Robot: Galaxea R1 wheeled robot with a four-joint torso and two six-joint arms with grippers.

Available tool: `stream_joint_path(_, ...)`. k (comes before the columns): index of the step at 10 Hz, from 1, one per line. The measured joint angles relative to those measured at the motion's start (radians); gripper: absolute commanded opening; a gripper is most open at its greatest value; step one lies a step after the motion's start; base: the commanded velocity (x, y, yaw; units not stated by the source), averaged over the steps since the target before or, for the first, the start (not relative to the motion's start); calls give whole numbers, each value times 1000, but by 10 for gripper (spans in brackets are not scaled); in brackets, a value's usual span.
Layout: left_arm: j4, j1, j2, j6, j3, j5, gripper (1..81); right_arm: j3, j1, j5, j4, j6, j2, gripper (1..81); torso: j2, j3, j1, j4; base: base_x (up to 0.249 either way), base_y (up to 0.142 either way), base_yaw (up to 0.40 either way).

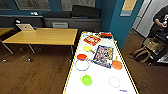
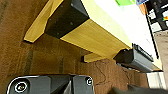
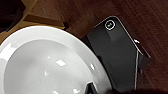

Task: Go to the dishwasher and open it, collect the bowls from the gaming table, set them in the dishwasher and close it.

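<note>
The robot stands at the near end of the gaming table [image 1: 100,77], where a green bowl [image 1: 86,80] sits near the near left corner, so collecting is not done. A white bowl [image 3: 47,65] shows big right by the right gripper's camera. I cannot tell if either gripper is open or closed.

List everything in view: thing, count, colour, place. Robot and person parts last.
Gaming table: one, white top, yellow edge, centre.
Green bowl: one, near end of table.
Blue-rimmed bowl: one, mid-table.
Clear bowl: one, near end, right side.
Orange paddle: one, table's right edge.
Game box: one, multicoloured, mid-table.
Wooden tables: two, tan, left.
Laptop: one, pale, on a wooden table.
White bowl: one, close up in right wrist view.
Person: one, dark top, far right.
</note>
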State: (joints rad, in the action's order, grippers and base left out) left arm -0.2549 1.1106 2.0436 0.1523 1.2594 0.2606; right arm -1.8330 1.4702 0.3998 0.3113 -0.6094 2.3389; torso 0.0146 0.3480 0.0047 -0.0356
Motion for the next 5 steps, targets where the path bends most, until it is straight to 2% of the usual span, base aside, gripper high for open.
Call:
stream_joint_path(3,-67,-145,-19,-3,-37,-91,811,-103,4,-17,50,1,120,10,0,0,0,0,0,0,0)
stream_joint_path(5,-111,-235,-19,-3,-48,-164,811,-126,4,-36,77,1,155,10,0,0,0,0,0,0,0)
